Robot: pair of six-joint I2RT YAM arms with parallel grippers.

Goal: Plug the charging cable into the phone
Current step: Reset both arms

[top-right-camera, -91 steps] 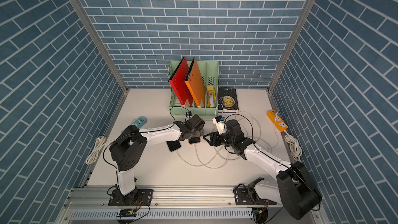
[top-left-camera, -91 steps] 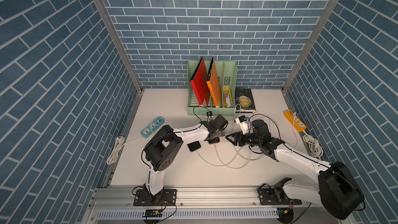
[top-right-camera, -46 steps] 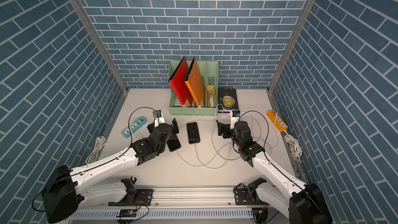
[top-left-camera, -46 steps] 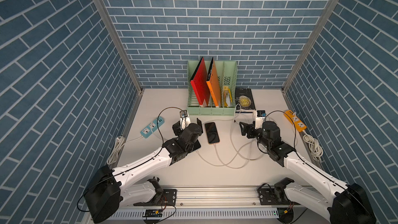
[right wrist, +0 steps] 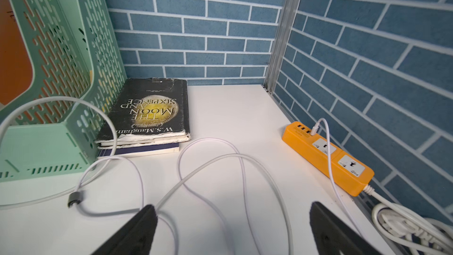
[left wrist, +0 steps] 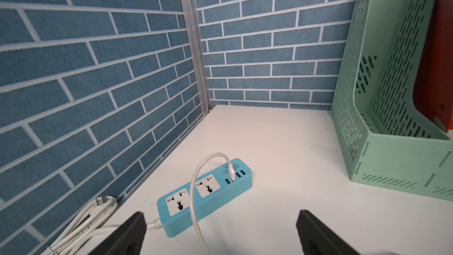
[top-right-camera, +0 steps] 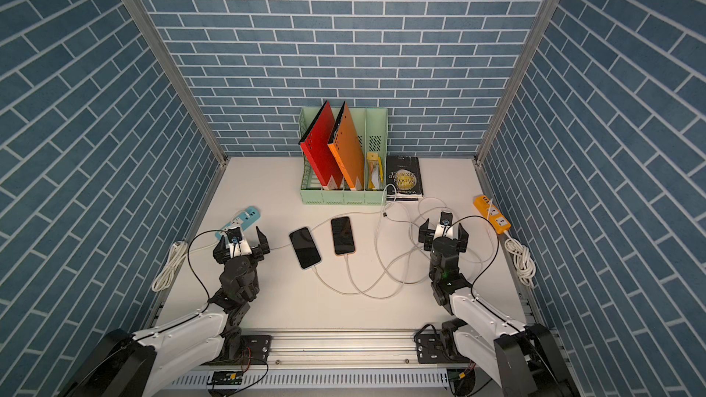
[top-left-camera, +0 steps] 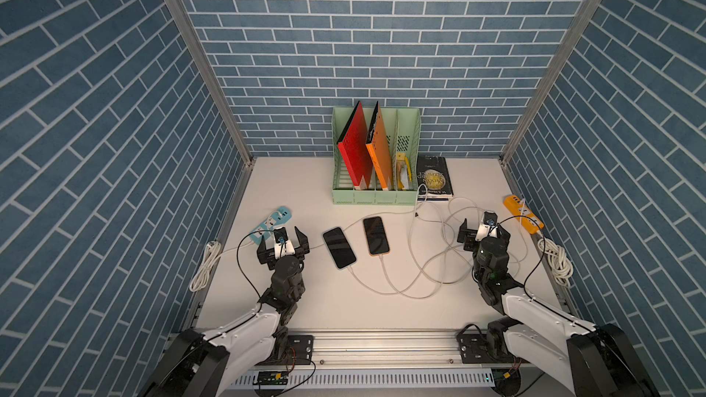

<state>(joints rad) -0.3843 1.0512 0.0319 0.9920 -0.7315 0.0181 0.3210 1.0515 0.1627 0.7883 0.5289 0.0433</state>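
Observation:
Two phones lie face up mid-table in both top views: a black phone [top-left-camera: 339,247] [top-right-camera: 304,247] and an orange-cased phone [top-left-camera: 376,235] [top-right-camera: 342,235]. A white charging cable [top-left-camera: 397,288] meets the near end of each phone and loops off to the right. Another cable end with a grey plug [right wrist: 73,196] lies loose near the rack. My left gripper [top-left-camera: 282,244] [left wrist: 220,236] stands open left of the black phone, holding nothing. My right gripper [top-left-camera: 483,231] [right wrist: 231,231] is open above cable loops, far right of the phones.
A green file rack [top-left-camera: 376,196] with red and orange folders stands at the back, a black book [right wrist: 149,111] beside it. A blue power strip [left wrist: 206,195] lies at the left, an orange power strip [right wrist: 328,155] at the right. Coiled white cords [top-left-camera: 204,269] [top-left-camera: 556,261] lie by both walls.
Both arms have drawn back from the phones, the left to the left and the right to the right. The right gripper has opened. The phones now lie uncovered.

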